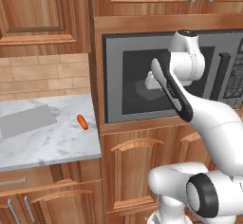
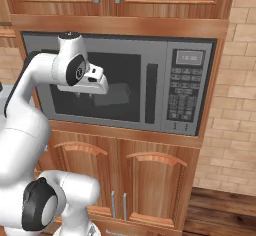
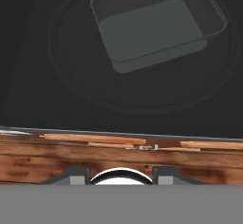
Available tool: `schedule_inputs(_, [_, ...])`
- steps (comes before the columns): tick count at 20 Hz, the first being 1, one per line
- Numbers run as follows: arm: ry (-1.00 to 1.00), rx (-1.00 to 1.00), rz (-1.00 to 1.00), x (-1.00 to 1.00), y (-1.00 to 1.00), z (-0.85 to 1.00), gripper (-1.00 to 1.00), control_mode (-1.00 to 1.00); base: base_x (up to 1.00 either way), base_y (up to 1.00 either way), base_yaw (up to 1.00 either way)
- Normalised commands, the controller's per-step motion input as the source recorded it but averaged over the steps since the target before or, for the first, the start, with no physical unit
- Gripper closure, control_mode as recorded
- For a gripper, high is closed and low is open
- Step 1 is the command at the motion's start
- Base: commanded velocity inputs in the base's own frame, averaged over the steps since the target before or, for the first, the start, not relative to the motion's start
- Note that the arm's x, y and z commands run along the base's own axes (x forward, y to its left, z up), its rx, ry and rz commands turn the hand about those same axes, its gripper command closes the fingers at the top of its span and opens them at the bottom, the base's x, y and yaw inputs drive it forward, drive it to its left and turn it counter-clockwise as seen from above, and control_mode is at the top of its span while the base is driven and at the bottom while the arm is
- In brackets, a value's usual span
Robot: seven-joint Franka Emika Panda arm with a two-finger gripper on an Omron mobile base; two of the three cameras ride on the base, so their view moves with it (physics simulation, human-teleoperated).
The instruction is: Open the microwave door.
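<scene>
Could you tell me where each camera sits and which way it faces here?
Left base view: behind the arm's left, facing the microwave and counter; arm at lower right.
Right base view: behind its right, facing the microwave door, handle, keypad; arm at lower left.
Hand view: on the hand, against the door's dark window; fingers at the bottom.
Both base views share the microwave.

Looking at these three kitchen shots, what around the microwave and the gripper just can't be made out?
- Gripper: fingertips too small and dark against the window in the right base view; open or shut unclear.
- Microwave door handle: partly hidden by the arm in the left base view.
- Keypad: labels too small.
- Container inside: contents dimmed by tinted glass.
</scene>
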Motion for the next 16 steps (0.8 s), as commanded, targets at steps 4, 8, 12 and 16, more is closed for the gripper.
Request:
schedule_inputs(4, [-0.21,0.00,0.01,-0.61,-0.01,0.00,-1.00,-1.00,0.00,0.00,0.00])
schedule_inputs(8, [-0.26,-0.01,0.02,-0.92,-0.08,0.00,-1.00,-1.00,0.00,0.00,0.00])
schedule_inputs(12, [-0.34,0.00,0.00,-0.83,-0.34,0.04,-1.00,-1.00,0.00,0.00,0.00])
schedule_inputs(16, [-0.39,0.05,-0.02,-0.66,-0.85,0.26,-1.00,-1.00,0.00,0.00,0.00])
